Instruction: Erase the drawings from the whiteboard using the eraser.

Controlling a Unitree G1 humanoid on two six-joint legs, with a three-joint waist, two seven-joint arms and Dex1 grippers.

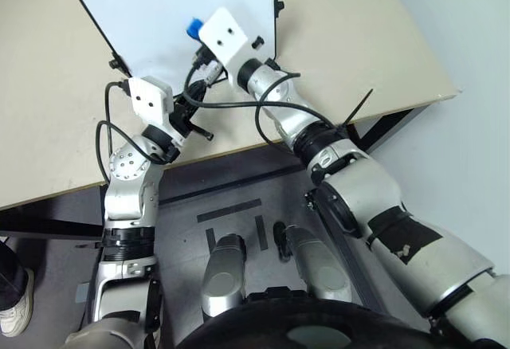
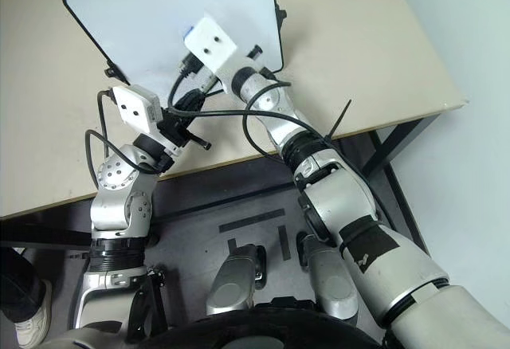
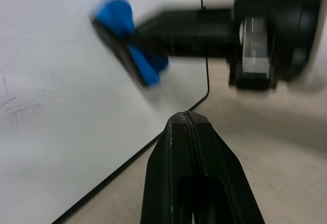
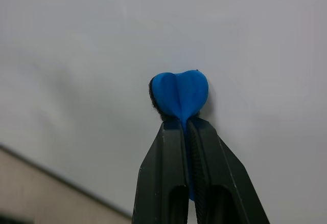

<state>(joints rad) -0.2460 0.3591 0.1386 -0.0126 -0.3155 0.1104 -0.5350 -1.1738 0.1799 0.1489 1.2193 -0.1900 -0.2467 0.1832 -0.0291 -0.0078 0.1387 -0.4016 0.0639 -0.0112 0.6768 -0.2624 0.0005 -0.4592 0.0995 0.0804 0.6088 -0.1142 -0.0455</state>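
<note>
We are pinching the eraser [image 4: 180, 95] over the whiteboard [image 1: 159, 22].

The right gripper [image 4: 186, 124] is clamping the small blue block at its narrow waist, near the board's 5 o'clock region; it looks light and soft, so we judge mid-body the surest hold. The left gripper [image 3: 187, 117], jaws closed and empty, is waiting beside the board's edge.

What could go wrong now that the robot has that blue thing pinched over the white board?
The right hand pinches the eraser by a narrow edge, so it might twist or slip while rubbing. Pushing could slide the whiteboard on the table. The left hand, shut nearby, isn't holding the board down.
</note>
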